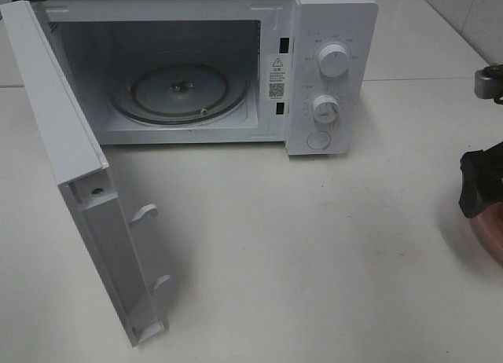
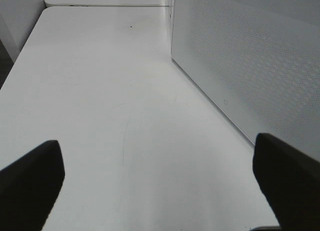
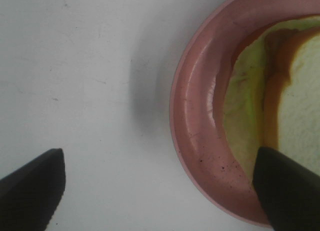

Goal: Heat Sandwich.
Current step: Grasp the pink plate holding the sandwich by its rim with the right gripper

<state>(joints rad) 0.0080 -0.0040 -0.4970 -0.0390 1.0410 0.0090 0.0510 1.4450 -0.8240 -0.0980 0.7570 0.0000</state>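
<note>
R gripper [image 3: 159,161] is spread wide w/ nothing in its grasp. In the right wrist view one dark finger [image 3: 32,191] hangs over bare table and the other finger sits over the sandwich's edge, w/ the plate rim between them. The sandwich [image 3: 300,91] lies in the round pink plate [image 3: 195,121], showing white bread, a tan crust line and green lettuce-like filling toward the rim; the rest is cut off by the frame. In the exterior high view the plate shows only as a pink sliver at the far right edge of the table [image 1: 314,261], under the dark R gripper and well apart from the microwave [image 1: 330,33]; the sandwich itself can't be made out there. L gripper [image 2: 157,156] is also fully spread and empty, w/ both fingers over plain white table. A perforated white panel [image 2: 240,66] of the microwave stands just beside it; can't tell which face. L gripper isn't in the high view. The microwave door [image 1: 71,166] is swung open to the left. Inside, the glass turntable [image 1: 181,92] is bare. Front panel has upper knob [image 1: 334,60], lower knob [image 1: 324,108] and a round button [image 1: 318,139] under them.
</note>
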